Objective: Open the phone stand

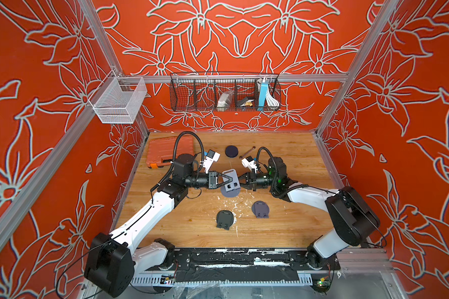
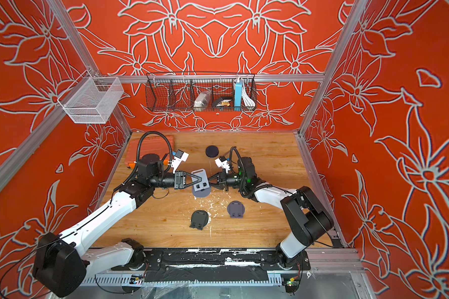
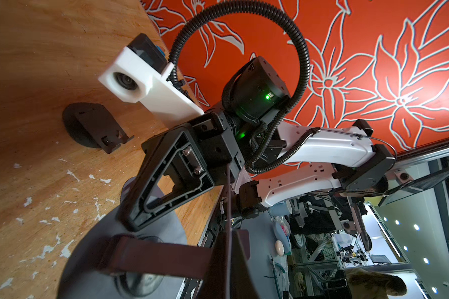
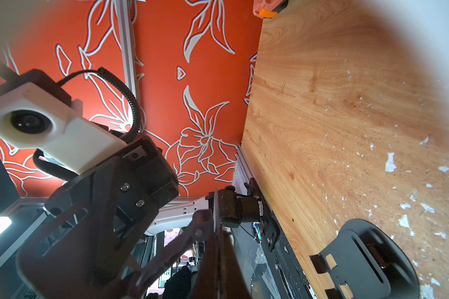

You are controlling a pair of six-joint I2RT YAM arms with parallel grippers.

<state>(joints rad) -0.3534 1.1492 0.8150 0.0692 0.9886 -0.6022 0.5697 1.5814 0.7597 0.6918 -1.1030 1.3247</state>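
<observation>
Phone stand (image 1: pixel 232 186): grey, mid-counter, between my two arms.
Left claw (image 1: pixel 227 180): clamped on the stand's flap.
Right claw (image 1: pixel 240 180): jaws together on the stand's right edge.
Done: both grips set; I judge the flap partly raised off its round base.
Left: swing the flap fully up.
Hidden: the hinge sits under the claws; the wrist views blur the contact.
Spares: black stand (image 1: pixel 224 219) and grey stand (image 1: pixel 260 209), folded flat, nearer the front edge.
</observation>
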